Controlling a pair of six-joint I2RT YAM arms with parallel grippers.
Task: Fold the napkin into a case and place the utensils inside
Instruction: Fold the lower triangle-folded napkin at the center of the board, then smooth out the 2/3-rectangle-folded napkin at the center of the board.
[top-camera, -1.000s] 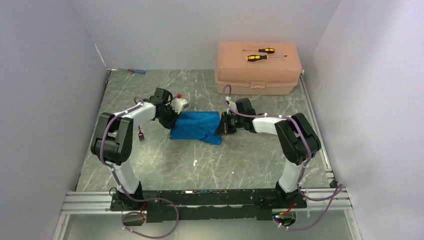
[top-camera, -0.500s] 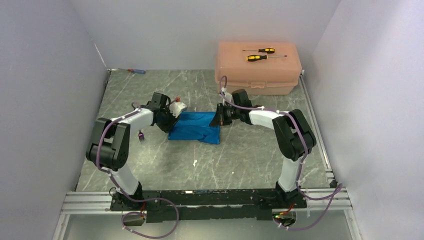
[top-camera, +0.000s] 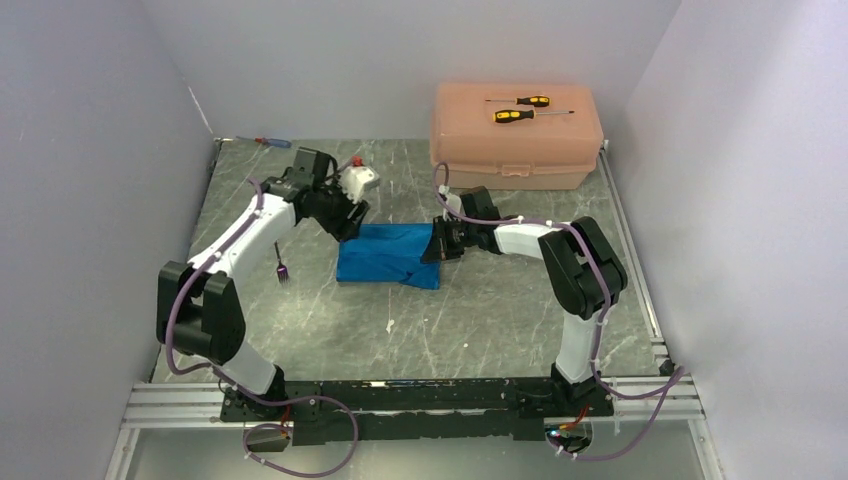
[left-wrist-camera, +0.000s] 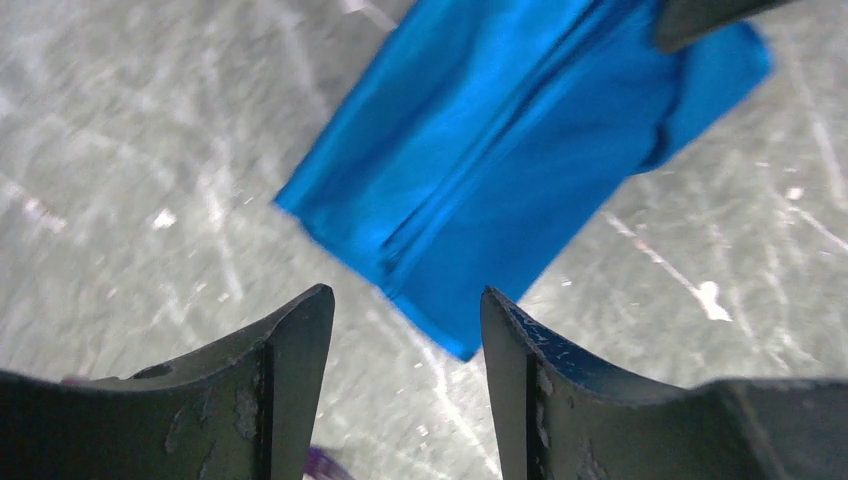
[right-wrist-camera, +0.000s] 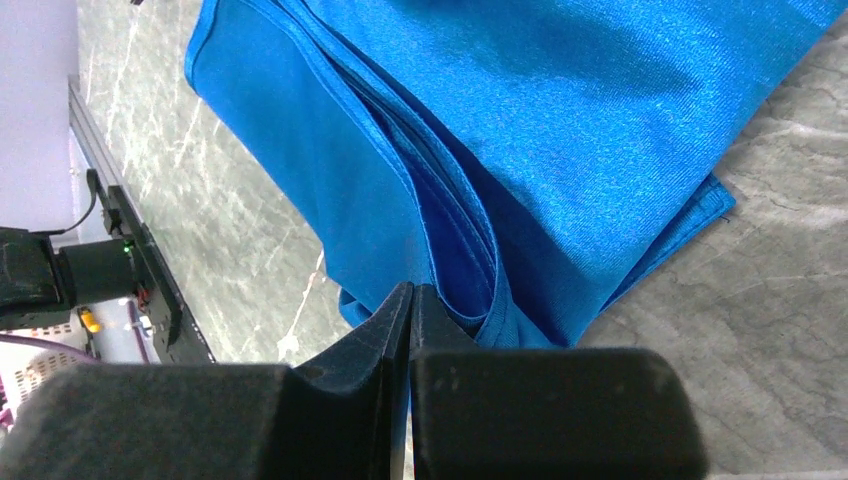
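The bright blue napkin (top-camera: 388, 256) lies folded into a flat rectangle at mid-table, with layered edges showing in the right wrist view (right-wrist-camera: 560, 150). My left gripper (top-camera: 347, 214) hangs open above the table just off the napkin's (left-wrist-camera: 520, 150) back-left corner, its jaws (left-wrist-camera: 405, 295) empty. My right gripper (top-camera: 438, 245) is shut at the napkin's right edge, its tips (right-wrist-camera: 410, 292) pinched together on the cloth layers there. The purple fork (top-camera: 281, 266) lies left of the napkin, and a sliver of it (left-wrist-camera: 322, 464) shows in the left wrist view. A small white mark is on the tabletop in front of the napkin.
A peach plastic box (top-camera: 515, 150) stands at the back right with two yellow-and-black screwdrivers (top-camera: 520, 108) on its lid. A small blue-and-red screwdriver (top-camera: 270, 142) lies at the back left by the wall. Walls close in the left, back and right sides.
My left gripper has opened, let go of the napkin's left edge and risen toward the back left. My right gripper has shifted slightly toward the back along the napkin's right edge.
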